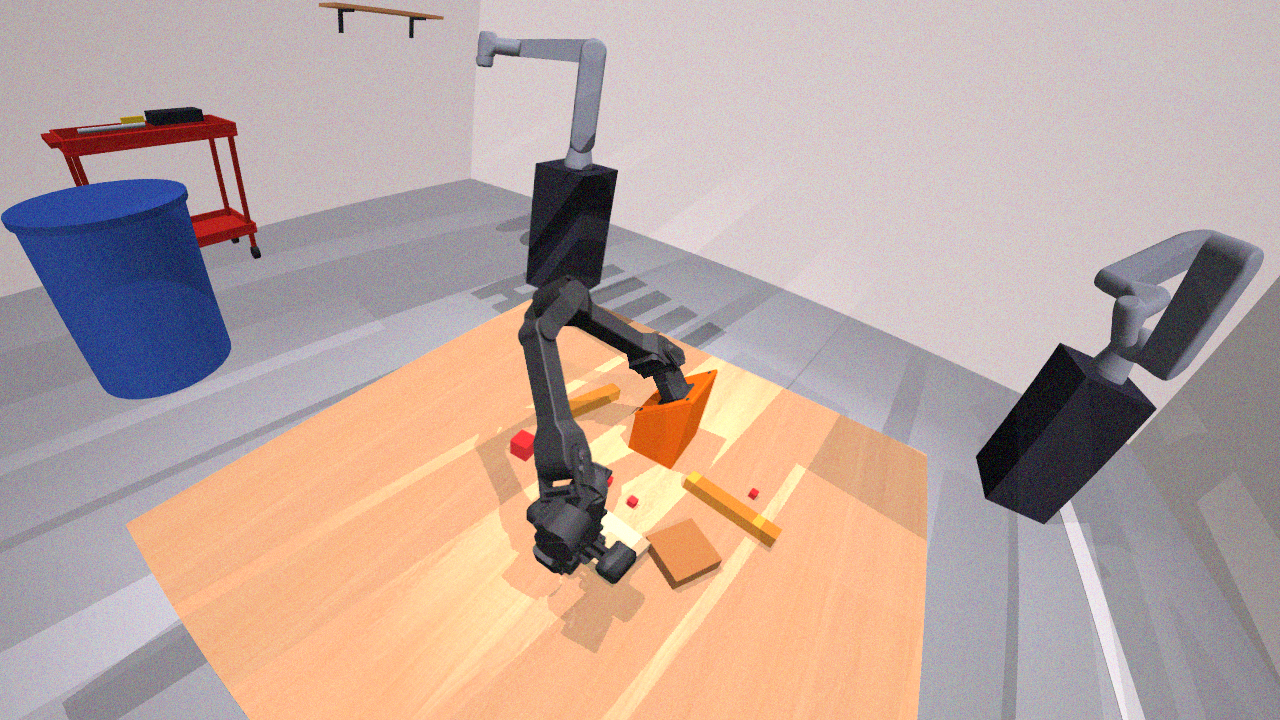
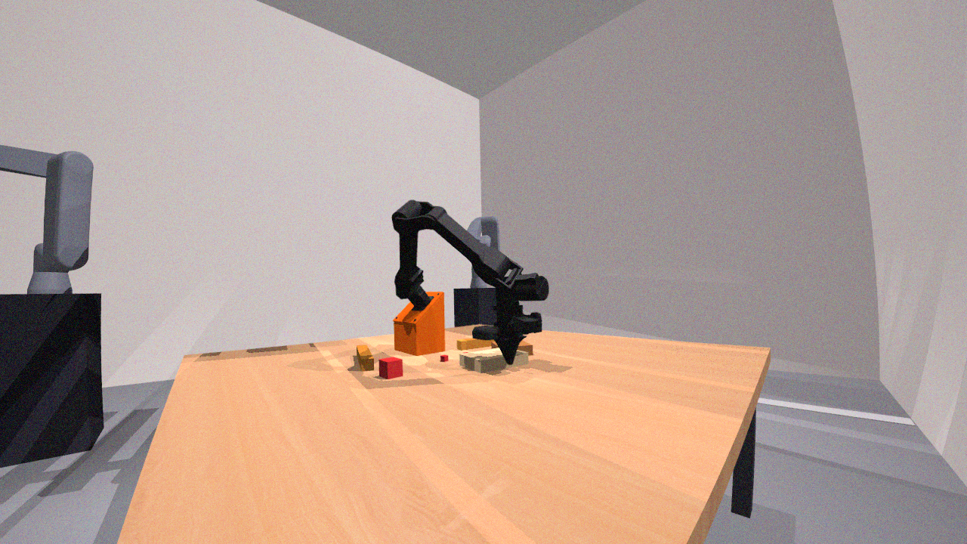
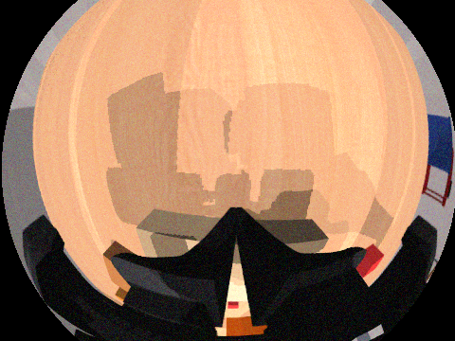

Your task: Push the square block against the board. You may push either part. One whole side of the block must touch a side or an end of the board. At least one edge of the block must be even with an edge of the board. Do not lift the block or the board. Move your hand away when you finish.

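Note:
The square block (image 1: 684, 552) (image 2: 525, 349) (image 3: 116, 250) is brown and lies flat, with its left corner close to the right end of the board. The pale board (image 1: 623, 531) (image 2: 488, 364) (image 3: 172, 224) lies flat, largely hidden under the arm in the top view. The block is angled to that end; whether they touch is not clear. My gripper (image 2: 510, 361) (image 3: 235, 212) is shut and empty, pointing down low at the board's long side, the one away from the orange base. Contact with the board cannot be told. Its fingertips are hidden in the top view.
The orange arm base (image 1: 669, 429) (image 2: 420, 336) stands behind the board. A yellow bar (image 1: 732, 508) lies beyond the block, and another yellow bar (image 1: 595, 399) (image 2: 364, 357) lies left of the base. A larger red cube (image 1: 521, 445) (image 2: 390, 368) and small red cubes lie around.

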Robot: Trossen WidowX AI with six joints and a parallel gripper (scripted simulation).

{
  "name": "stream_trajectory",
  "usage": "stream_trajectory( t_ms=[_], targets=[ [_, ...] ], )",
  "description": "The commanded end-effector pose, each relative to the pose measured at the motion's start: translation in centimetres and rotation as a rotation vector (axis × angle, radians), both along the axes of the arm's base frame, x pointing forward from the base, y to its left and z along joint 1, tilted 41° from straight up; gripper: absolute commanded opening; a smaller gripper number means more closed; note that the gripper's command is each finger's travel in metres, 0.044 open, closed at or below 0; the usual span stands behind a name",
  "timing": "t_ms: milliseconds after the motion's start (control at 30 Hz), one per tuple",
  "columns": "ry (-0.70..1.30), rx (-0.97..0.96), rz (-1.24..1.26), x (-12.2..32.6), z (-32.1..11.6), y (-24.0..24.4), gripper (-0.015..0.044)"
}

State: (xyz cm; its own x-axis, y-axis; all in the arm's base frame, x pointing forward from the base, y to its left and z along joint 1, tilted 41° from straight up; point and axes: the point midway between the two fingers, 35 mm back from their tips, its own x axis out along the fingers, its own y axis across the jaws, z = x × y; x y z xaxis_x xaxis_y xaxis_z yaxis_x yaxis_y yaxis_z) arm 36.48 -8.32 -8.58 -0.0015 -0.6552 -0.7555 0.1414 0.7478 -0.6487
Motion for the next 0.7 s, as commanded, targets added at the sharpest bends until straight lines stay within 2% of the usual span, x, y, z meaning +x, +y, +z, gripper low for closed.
stream_trajectory(
  t_ms=[0, 667],
  targets=[
    [0.022, 0.001, -0.008, -1.1, -0.5, -0.2, 0.0],
    [0.02, 0.001, -0.008, 1.8, -0.3, -0.5, 0.0]
  ],
)
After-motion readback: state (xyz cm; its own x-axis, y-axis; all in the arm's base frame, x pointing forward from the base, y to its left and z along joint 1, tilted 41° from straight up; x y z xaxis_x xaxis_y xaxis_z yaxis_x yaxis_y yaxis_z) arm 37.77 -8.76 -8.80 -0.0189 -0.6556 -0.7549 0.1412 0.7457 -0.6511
